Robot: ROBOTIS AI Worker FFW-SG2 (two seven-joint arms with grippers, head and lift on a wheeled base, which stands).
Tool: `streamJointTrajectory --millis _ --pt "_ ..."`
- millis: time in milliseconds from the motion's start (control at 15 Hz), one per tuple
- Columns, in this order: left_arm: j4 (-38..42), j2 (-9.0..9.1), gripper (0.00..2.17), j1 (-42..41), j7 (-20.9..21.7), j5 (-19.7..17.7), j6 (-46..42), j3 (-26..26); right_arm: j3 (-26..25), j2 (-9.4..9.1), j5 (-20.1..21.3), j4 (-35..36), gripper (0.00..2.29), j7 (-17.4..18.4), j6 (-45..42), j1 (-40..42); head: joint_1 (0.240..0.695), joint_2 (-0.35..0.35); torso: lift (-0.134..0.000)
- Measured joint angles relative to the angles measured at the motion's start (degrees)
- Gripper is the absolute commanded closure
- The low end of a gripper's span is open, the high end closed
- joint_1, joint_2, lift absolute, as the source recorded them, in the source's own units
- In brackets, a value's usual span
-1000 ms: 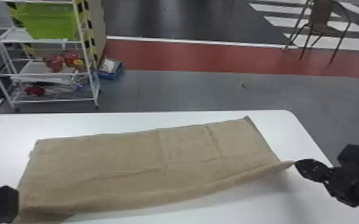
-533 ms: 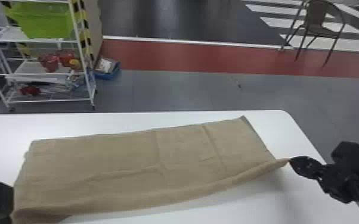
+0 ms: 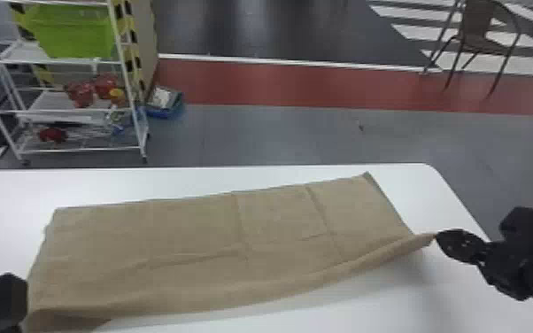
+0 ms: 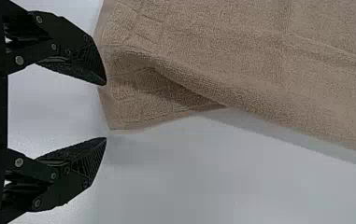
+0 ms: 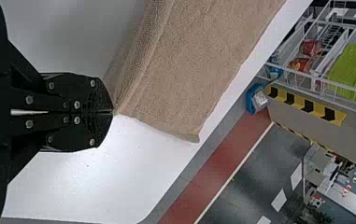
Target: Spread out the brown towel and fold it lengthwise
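Table [image 3: 389,305], white, with its top as reference. Brown towel [image 3: 190,239]: across the table's left and middle, largely spread, near edge lifted; lengthwise fold left to complete. Right gripper [image 5: 112,112]: toward the table's right edge, pinching a towel corner. Left gripper [image 4: 105,111]: table's near left, fingers spread, perhaps just touching cloth.

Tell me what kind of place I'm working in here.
Probably an indoor demo or lab space: a white wire shelf rack holding a lime-green plastic bin, yellow-and-black hazard striping, and a grey floor crossed by a red painted band.
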State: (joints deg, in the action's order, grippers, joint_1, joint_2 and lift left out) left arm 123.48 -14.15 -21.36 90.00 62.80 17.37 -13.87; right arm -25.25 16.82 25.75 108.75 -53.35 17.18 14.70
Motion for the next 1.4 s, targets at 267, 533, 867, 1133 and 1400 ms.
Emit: streamJointTrajectory --millis 267,533,867,1133,1400 --pt "-1.0 -0.07 1.07 0.1 0.0 0.1 0.0 0.2 0.0 -0.12 0.0 0.1 1.39 0.0 0.0 0.0 0.695 -0.125 -0.122" --pt "-0.7 -0.18 1.2 0.3 0.0 0.0 -0.1 -0.1 -0.1 -0.12 0.0 0.2 1.39 0.0 0.0 0.0 0.695 -0.122 -0.122" --pt "1.9 -0.61 1.2 2.0 0.0 -6.3 -6.7 -7.6 -1.1 0.05 0.1 1.2 1.39 -1.0 1.4 -1.3 0.695 -0.1 -0.122" --pt "2.6 -2.86 1.19 2.6 0.0 -12.7 -9.4 -12.6 -1.1 0.1 0.7 1.3 1.39 -2.8 3.5 -2.5 0.695 -0.076 -0.122" --pt "0.7 -3.49 1.19 0.4 0.0 -11.6 -10.7 -12.3 0.0 -0.1 1.2 1.3 1.39 -7.8 1.6 -0.7 0.695 -0.028 -0.122"
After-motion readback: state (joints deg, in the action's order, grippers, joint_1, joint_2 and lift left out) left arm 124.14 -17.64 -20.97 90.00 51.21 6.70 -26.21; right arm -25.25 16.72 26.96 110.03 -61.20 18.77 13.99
